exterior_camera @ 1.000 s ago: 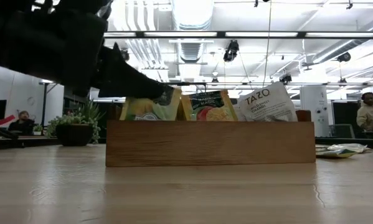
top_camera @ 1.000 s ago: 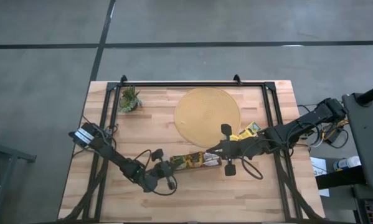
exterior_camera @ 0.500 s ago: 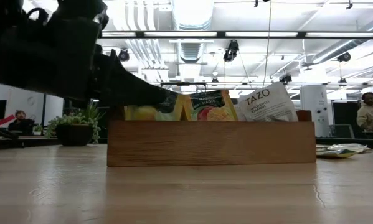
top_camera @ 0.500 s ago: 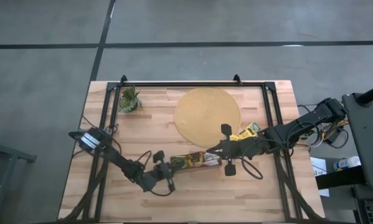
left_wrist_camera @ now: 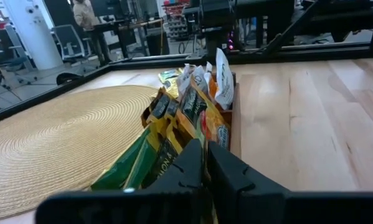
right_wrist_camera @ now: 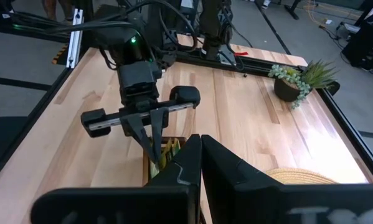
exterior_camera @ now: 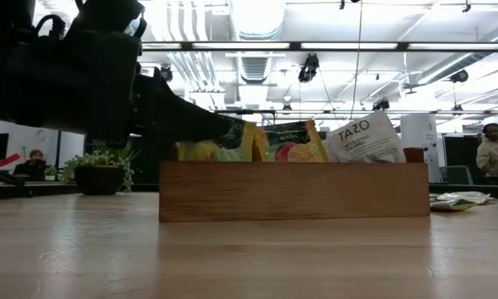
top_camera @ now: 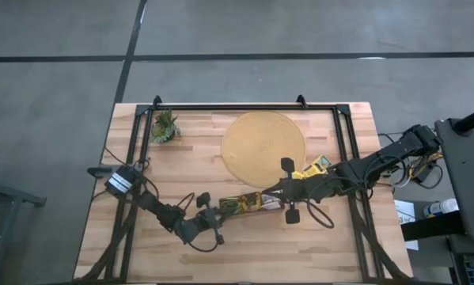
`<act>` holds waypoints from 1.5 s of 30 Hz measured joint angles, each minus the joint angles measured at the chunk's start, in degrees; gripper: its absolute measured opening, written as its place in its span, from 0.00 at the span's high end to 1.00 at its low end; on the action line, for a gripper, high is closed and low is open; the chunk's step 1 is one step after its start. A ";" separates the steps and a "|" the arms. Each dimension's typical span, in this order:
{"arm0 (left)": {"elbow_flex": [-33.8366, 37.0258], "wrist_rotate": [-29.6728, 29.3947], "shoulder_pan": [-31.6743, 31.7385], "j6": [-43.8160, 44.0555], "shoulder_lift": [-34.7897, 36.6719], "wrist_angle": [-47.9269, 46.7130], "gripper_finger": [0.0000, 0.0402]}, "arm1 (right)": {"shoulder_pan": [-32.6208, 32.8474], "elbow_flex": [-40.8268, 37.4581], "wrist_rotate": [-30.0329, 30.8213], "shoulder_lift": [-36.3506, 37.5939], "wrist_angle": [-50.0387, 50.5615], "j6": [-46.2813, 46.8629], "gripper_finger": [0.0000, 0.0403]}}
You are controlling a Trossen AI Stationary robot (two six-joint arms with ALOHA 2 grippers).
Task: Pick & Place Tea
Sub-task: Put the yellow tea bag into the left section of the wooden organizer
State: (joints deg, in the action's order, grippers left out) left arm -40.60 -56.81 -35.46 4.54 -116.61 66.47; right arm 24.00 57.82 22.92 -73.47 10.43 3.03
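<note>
Two dark arms meet over the near middle of the wooden desk (top_camera: 189,170), one at each end of a dark brown oblong tray (exterior_camera: 294,190) that stands just beside the near rim of the round woven mat (top_camera: 263,147). The tray holds the tea sachets (top_camera: 248,204), packed upright on edge: in the low view yellow and green packets and one white packet rise above its wooden wall, the white one leaning at the far end of the row. A few further sachets (top_camera: 314,167) lie loose on the desk near the mat's right edge, beside the right arm. The left pincer (top_camera: 218,212) reaches to the left end of the tray; in the left wrist view its fingers (left_wrist_camera: 192,163) stand pressed close together with their tips against the nearest yellow sachet, but whether that sachet is pinched between them cannot be told. The right pincer (top_camera: 282,195) sits at the tray's right end, clenched; in the right wrist view its fingers (right_wrist_camera: 187,151) are closed with nothing visible between them, and the left pincer (right_wrist_camera: 147,132) shows opposite, pointing down into the sachets. A small green spiky plant (top_camera: 164,126) stands at the far left corner of the desk, well apart from the tray.
</note>
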 joint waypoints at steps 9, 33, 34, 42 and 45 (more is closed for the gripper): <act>0.13 0.57 -0.02 -0.14 2.39 -2.94 0.74 | -0.01 0.00 0.00 0.00 0.03 0.00 0.98; 0.13 -20.13 -6.09 -29.73 36.44 -9.55 0.62 | 1.25 0.01 -1.43 7.79 11.69 10.37 0.98; 0.13 -19.35 -5.96 -29.84 38.28 -9.53 0.62 | 1.24 0.00 -1.60 7.87 12.36 10.62 0.98; 0.25 -13.38 -5.75 -29.38 47.71 -9.45 0.62 | 1.35 0.00 -3.48 8.47 15.77 10.10 0.98; 0.94 -13.45 -5.77 -28.13 48.28 -10.10 0.62 | 1.36 0.00 -3.47 9.00 15.73 9.99 0.98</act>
State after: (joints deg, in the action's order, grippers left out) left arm -39.66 -70.26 -41.23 -23.59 -68.34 56.37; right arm 25.35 57.82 19.45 -64.48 26.16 13.02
